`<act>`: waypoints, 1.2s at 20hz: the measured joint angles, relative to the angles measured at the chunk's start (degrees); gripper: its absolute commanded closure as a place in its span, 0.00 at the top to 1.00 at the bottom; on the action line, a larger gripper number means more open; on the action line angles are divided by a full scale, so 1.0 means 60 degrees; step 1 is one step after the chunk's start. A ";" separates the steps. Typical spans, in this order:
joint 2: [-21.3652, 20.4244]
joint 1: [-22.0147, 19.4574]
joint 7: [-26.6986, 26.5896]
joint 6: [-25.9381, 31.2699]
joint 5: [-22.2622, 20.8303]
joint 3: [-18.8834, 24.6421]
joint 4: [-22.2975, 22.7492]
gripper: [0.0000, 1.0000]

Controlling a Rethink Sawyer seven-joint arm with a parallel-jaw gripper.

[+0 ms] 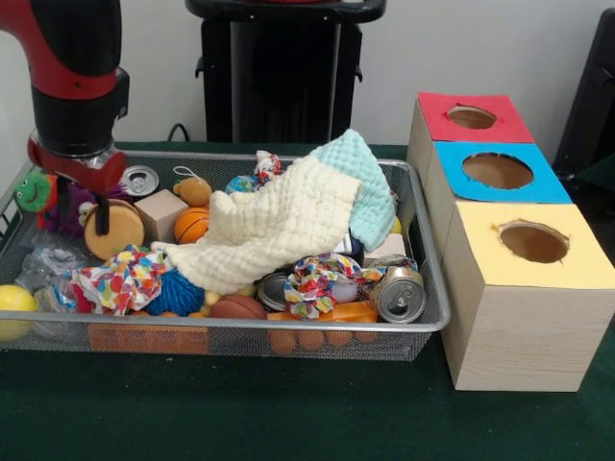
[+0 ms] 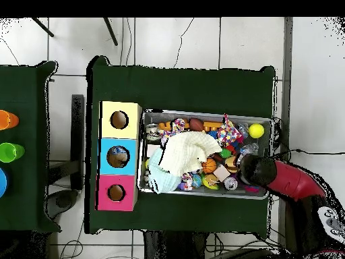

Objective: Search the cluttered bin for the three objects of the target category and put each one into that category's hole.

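Note:
The wire mesh bin point(image 1: 423, 252) is full of toys; it also shows in the overhead view point(image 2: 264, 120). My gripper point(image 1: 83, 207) hangs open and empty over the bin's left end, its fingers just above a round toy burger point(image 1: 113, 229). In the overhead view the arm point(image 2: 257, 169) hides the gripper. One crumpled see-through plastic bottle point(image 1: 40, 264) lies at the left end, below and in front of the gripper; its label does not show. The other bottles are hidden. The blue-surround hole point(image 1: 498, 170) is the middle one of the wooden box, right of the bin, and also shows from above point(image 2: 118, 156).
A cream cloth point(image 1: 279, 226) and a mint cloth point(image 1: 360, 182) cover the bin's middle. Aluminium cans lie at the front right point(image 1: 399, 293) and back left point(image 1: 141, 180). A wooden cube point(image 1: 160, 213), a small basketball point(image 1: 192, 226) and a yellow ball point(image 1: 14, 300) are near the gripper.

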 measured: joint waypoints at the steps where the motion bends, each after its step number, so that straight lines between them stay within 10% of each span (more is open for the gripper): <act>1: 0.0104 0.0000 0.0000 0.0136 0.0000 0.0048 -0.0206 1.00; 24: 0.0808 -0.0147 0.0000 0.1149 -0.0137 0.0777 -0.1773 1.00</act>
